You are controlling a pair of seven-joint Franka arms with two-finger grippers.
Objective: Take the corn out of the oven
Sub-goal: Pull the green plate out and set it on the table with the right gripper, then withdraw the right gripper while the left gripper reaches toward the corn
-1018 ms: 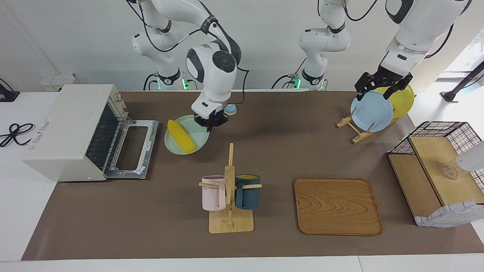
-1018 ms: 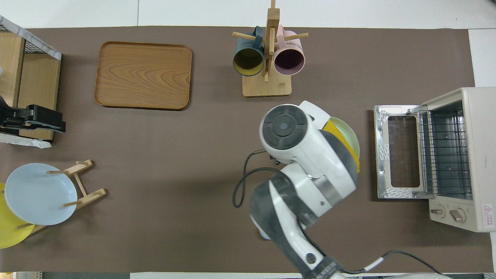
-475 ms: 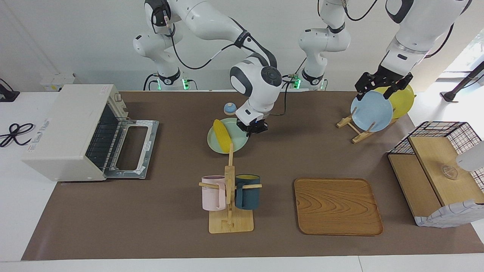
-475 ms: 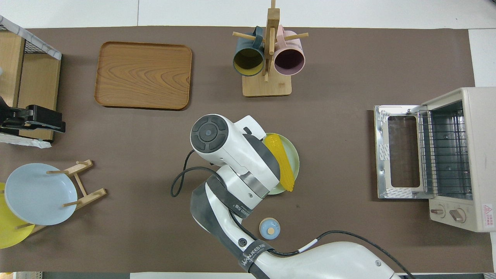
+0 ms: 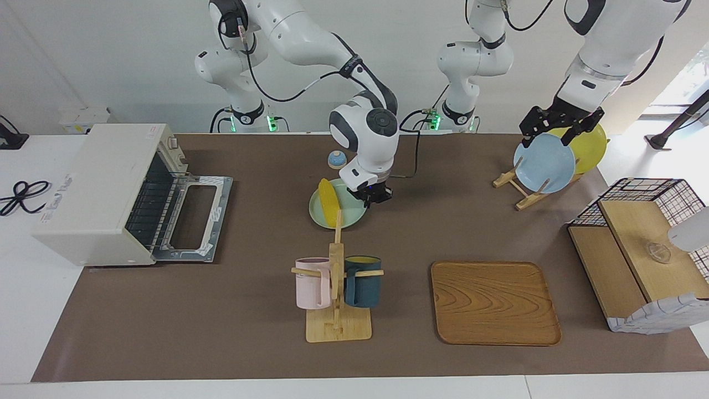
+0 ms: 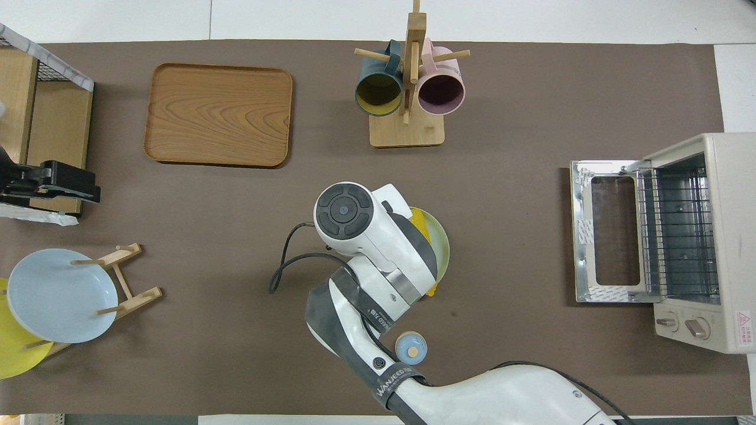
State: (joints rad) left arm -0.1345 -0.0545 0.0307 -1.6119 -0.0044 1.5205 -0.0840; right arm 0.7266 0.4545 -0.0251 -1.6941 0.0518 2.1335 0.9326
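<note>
We note the brown tabletop (image 5: 221, 332) first, then the oven (image 5: 105, 191) at the right arm's end, its drop-down door (image 5: 191, 216) lying open and flat, the wire rack inside bare as far as we can see. Next in size come the wire-and-wood basket box (image 5: 637, 255) at the left arm's end, the wooden tray (image 5: 494, 302), the mug rack (image 5: 337, 293) carrying a pink mug (image 5: 313, 284) and a dark blue mug (image 5: 363, 282), and the plate stand (image 5: 520, 191) with a light blue plate (image 5: 544, 163) and a yellow plate (image 5: 588, 148). Mid-table, nearer to the robots than the mug rack, sits a pale green plate (image 5: 349, 217) with the corn (image 5: 329, 201) lying on it, well apart from the oven. The right claw (image 5: 375, 194) is at that plate's rim, pinched shut on the edge. The left claw (image 5: 559, 123) waits over the plate stand, spread wide, holding nothing. A small blue knob-topped lid (image 5: 337, 159) lies near the robots.
</note>
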